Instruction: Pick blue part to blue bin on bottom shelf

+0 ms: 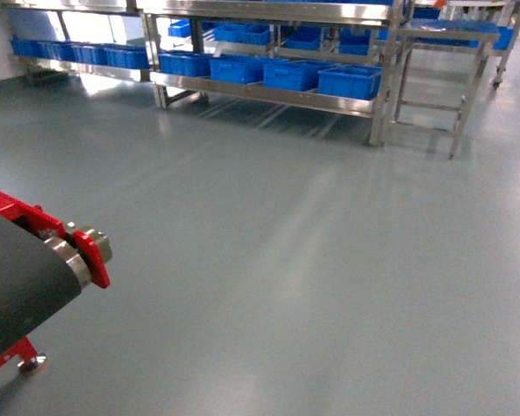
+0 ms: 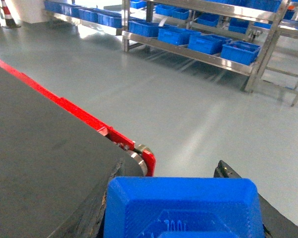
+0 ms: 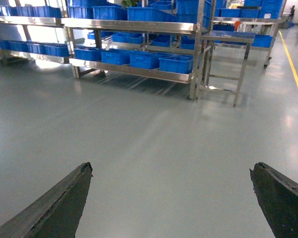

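The blue part (image 2: 184, 208), a blocky piece with bevelled edges, fills the bottom of the left wrist view. My left gripper (image 2: 171, 164) is shut on it, one dark finger on each side. Several blue bins (image 1: 349, 81) stand in a row on the bottom shelf (image 1: 269, 94) of the steel rack far across the floor. The same blue bins (image 2: 241, 52) (image 3: 176, 63) show in both wrist views. My right gripper (image 3: 171, 168) is open over bare floor, holding nothing. Neither gripper shows in the head view.
A black conveyor belt (image 1: 17, 277) with a red frame and end roller sits at my near left, directly under the left gripper (image 2: 39, 148). A small steel table (image 1: 442, 35) stands right of the rack. Grey floor lies between me and the rack.
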`<state>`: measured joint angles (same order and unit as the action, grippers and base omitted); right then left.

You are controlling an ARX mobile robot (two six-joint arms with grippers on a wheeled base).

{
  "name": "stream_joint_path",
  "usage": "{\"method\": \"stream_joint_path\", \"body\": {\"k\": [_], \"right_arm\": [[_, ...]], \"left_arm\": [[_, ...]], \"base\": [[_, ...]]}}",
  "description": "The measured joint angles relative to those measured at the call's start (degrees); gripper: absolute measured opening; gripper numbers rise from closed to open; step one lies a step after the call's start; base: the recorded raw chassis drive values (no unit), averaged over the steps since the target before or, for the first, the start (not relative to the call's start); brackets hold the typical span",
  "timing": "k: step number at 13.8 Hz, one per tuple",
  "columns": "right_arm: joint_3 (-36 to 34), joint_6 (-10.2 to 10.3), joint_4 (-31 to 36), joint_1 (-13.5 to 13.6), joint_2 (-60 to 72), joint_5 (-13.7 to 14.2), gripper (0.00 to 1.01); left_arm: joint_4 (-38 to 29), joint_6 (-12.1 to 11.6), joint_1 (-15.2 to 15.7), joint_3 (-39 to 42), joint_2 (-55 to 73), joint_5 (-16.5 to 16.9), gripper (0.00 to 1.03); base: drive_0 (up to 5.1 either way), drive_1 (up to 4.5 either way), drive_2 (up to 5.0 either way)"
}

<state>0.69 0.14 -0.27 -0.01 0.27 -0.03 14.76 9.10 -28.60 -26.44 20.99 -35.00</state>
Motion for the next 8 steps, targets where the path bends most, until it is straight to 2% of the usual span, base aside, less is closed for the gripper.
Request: {"method": "stream_joint_path", "body": {"k": [8], "right_arm": [[0.0,0.0,0.0,0.0,0.0,0.0,0.98]], "left_arm": [[0.0,0.0,0.0,0.0,0.0,0.0,0.43]], "base": [[-1.6,-1.61,-1.6]]}}
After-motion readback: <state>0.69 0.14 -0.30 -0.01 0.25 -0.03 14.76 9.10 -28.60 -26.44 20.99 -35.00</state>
